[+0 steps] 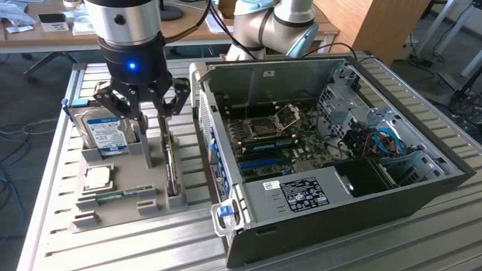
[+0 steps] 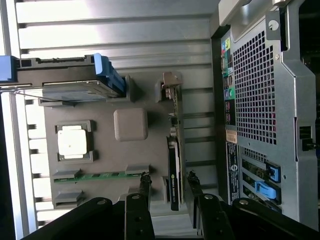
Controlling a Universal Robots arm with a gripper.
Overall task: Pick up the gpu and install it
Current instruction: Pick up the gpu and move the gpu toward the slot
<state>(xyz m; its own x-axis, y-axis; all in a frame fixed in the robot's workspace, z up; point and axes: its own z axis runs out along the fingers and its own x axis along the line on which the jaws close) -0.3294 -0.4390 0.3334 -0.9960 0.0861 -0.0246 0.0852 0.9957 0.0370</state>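
Gripper (image 2: pixel 168 177): open, empty, straddling gpu (image 2: pixel 173 155).
Gpu: on edge, straight beneath, long axis running between the fingers (image 2: pixel 145 183).

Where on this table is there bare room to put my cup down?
Bare table slats run along the near edge, below the grey tray in the exterior view, and to that view's left of the tray. Crowded: the strip between tray and PC case, where the jaws straddle the gpu.

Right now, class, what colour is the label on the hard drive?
Blue and white; the hard drive label shows best in the exterior view.
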